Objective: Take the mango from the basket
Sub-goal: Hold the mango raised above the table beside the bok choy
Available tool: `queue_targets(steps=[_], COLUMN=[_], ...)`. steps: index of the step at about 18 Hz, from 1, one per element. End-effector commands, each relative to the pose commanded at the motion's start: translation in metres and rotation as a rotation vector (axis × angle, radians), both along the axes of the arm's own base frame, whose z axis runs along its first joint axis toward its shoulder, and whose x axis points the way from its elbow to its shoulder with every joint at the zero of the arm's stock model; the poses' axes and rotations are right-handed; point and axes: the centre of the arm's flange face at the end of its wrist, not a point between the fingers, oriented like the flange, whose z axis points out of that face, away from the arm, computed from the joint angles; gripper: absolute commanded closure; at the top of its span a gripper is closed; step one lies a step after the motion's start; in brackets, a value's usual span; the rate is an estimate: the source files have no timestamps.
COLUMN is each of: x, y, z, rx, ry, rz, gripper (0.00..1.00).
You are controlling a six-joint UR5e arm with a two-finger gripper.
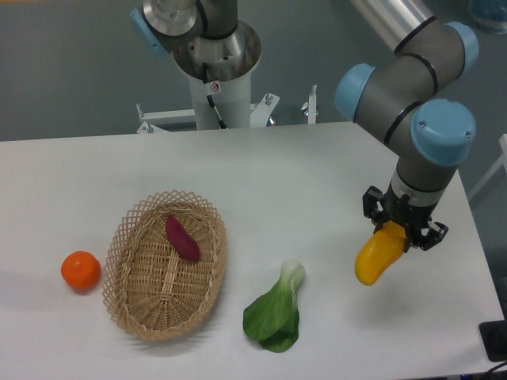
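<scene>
The yellow-orange mango (375, 257) hangs in my gripper (402, 226) at the right of the table, tilted down to the left and held above the surface. The gripper is shut on the mango's upper end. The oval wicker basket (127, 237) sits at the left, far from the gripper, with only a small dark purple sweet potato (182, 239) inside.
A round orange (81, 271) lies left of the basket. A green bok choy (276, 313) lies between the basket and the mango. The arm's base column (215, 71) stands behind the table. A dark object (495, 339) is at the right edge.
</scene>
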Motion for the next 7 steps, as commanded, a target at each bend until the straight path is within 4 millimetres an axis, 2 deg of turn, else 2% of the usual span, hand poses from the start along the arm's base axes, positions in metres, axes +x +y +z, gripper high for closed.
queue_targets(steps=[7], x=[0.0018], y=[-0.0006], z=[-0.004], rx=[-0.005], ry=[0.006], rz=[0.001], gripper=[0.63])
